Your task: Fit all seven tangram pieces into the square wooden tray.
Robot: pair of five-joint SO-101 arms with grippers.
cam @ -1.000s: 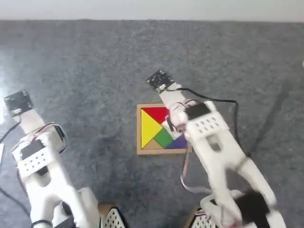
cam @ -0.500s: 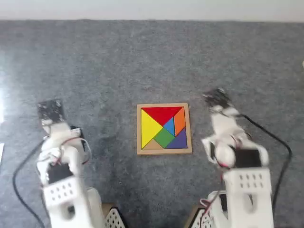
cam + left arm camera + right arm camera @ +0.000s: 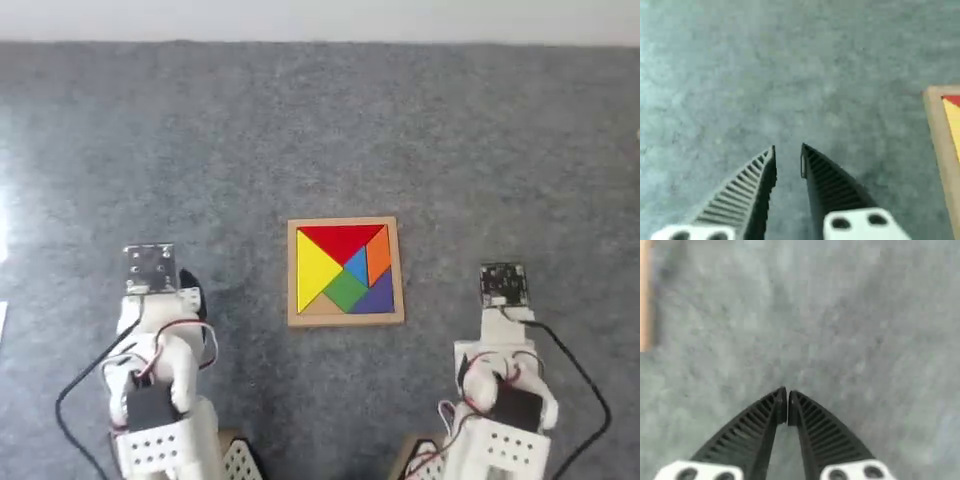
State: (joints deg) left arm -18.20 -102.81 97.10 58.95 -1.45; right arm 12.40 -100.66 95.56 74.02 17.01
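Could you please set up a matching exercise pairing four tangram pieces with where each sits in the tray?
Pieces:
1. red triangle
2. yellow triangle
3. purple triangle
4. green square

Places in the wooden tray, seen from the arms:
A. near right corner
B. along the far edge
C. left side
D. middle, toward the near edge

Pairs: 1-B, 2-C, 3-A, 4-D.

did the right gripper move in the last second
Yes. In the high view the right gripper was over the wooden tray; it has pulled back toward its base, now over the carpet right of the tray.
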